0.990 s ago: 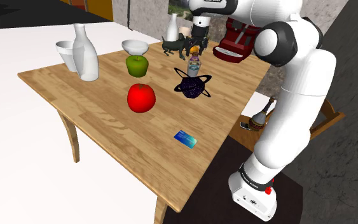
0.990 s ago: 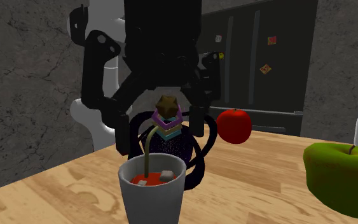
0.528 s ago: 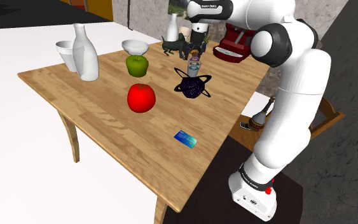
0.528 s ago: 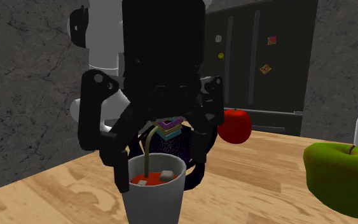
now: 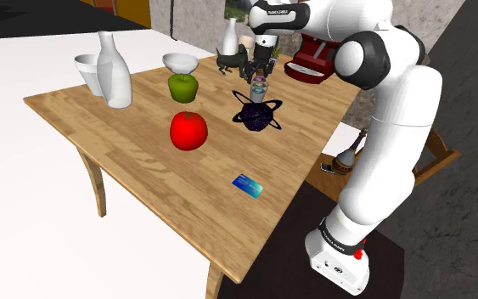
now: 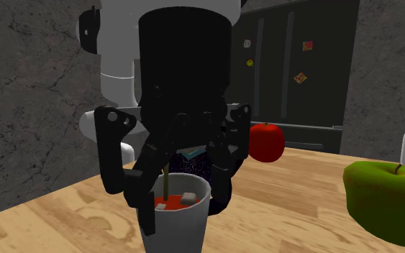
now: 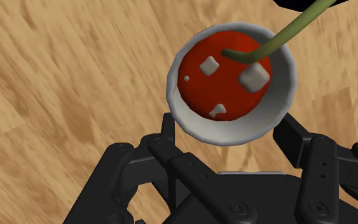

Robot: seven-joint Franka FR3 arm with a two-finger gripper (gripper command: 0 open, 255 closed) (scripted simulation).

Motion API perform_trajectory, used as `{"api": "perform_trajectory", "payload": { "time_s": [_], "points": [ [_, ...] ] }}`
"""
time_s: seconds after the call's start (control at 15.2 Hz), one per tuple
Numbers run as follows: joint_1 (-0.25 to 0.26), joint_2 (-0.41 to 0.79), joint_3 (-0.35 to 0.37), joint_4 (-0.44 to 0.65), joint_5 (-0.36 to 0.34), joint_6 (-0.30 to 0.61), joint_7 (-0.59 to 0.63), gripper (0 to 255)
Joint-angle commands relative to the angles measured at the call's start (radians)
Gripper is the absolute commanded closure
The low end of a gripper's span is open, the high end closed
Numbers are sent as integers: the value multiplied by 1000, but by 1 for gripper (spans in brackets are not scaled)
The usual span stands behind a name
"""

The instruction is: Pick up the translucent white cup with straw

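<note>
The cup [image 6: 176, 228] is standing on the wooden table [image 6: 294, 215] at the lower centre of the second exterior view, holding a red drink with pale cubes and a bent straw [image 7: 279, 37]. From here the squeeze is looking like the risky part. The cup is sitting roughly centred between the fingers in the wrist view, but one finger could still arrive first and push it sideways, tipping it or slopping the drink. The straw is arching up towards the hand and could snag on it. A dark ringed ornament [image 5: 259, 115] is sitting just behind the cup, so a skewed approach might knock it. The walls are tapering downward, so a light grip may slide.

The gripper [image 6: 183, 208] is hanging spread wide, its fingers straddling the cup on either side below the rim. It is gripping nothing yet, and whether either finger is touching the wall is unclear
</note>
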Motion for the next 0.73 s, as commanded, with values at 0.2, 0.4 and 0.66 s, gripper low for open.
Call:
{"api": "perform_trajectory", "payload": {
  "time_s": [0.2,0.4,0.66],
  "points": [
    [0,1,0,-2,0,0,0,255],
    [-1,2,0,28,0,-29,0,255],
    [-3,6,-1,88,1,-85,0,255]
  ]
}}
